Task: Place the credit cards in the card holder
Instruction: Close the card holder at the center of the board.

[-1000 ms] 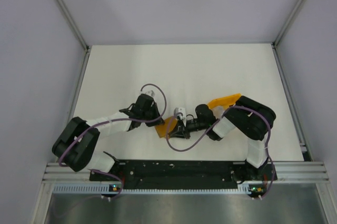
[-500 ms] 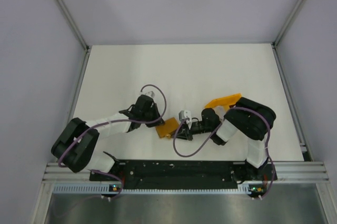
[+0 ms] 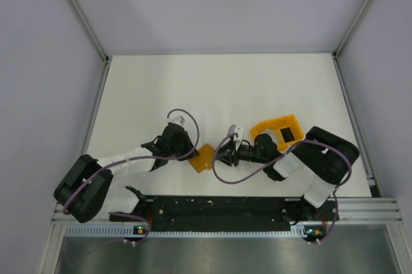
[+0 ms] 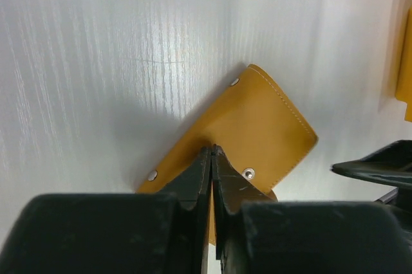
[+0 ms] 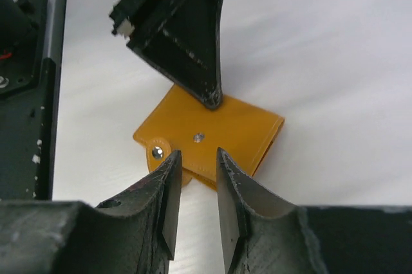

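The card holder (image 3: 201, 157) is a small orange wallet lying folded shut and flat on the white table. It also shows in the left wrist view (image 4: 270, 126) and the right wrist view (image 5: 232, 132), with its snap tab (image 5: 158, 153) at the near left corner. My left gripper (image 3: 192, 153) is shut, with its tips (image 4: 212, 148) pressing down on top of the wallet. My right gripper (image 3: 219, 156) is open a little (image 5: 196, 153), just off the wallet's edge by the snap tab, holding nothing. No credit cards are in view.
An orange open-frame tray (image 3: 278, 129) with a dark rectangle inside lies just right of the right gripper, and its edge shows in the left wrist view (image 4: 405, 62). The arm bases and black rail (image 3: 219, 206) run along the near edge. Grey walls enclose the table.
The wallet is still lying flat and closed. The right arm has drawn back to the right, uncovering the orange tray. The left arm has shifted nearer, its tips staying on the wallet.
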